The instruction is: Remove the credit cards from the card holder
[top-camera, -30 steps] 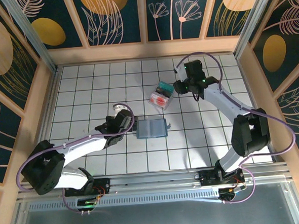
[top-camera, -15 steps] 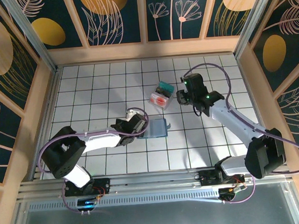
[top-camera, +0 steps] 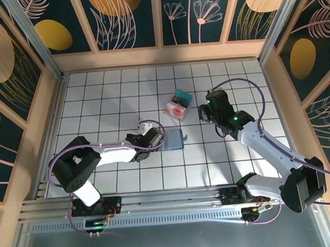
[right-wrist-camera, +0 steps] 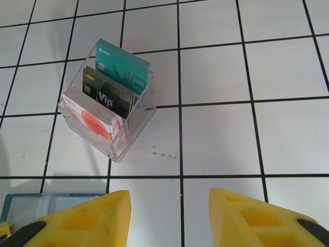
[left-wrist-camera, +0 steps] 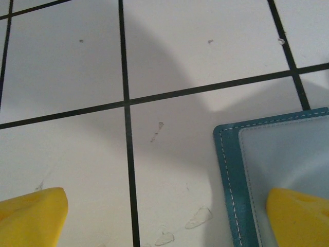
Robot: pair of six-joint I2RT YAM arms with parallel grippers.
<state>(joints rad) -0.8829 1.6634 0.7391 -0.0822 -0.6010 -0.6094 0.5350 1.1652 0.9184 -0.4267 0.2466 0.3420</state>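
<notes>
The card holder (top-camera: 175, 140), a flat slate-blue wallet, lies open on the white tiled floor mid-table. Its teal stitched edge and frosted panel (left-wrist-camera: 288, 164) fill the lower right of the left wrist view. My left gripper (top-camera: 158, 138) is open and low over the wallet's left edge. One yellow fingertip (left-wrist-camera: 300, 218) is over the panel and the other (left-wrist-camera: 31, 218) over bare tile. The credit cards (top-camera: 178, 105) stand in a clear box: a teal one (right-wrist-camera: 123, 64), a black one (right-wrist-camera: 108, 95) and whitish-pink ones with a red blotch (right-wrist-camera: 90, 121). My right gripper (right-wrist-camera: 169, 218) is open and empty, just right of that box.
The clear plastic box (right-wrist-camera: 132, 133) sits about one tile beyond the wallet's far right corner (right-wrist-camera: 51, 201). Wooden walls enclose the tiled floor. Open tiles lie to the left and right of both arms.
My left gripper has come down until it straddles the wallet's left edge. My right gripper has drawn back from beside the card box, toward the near side. Both stay open.
</notes>
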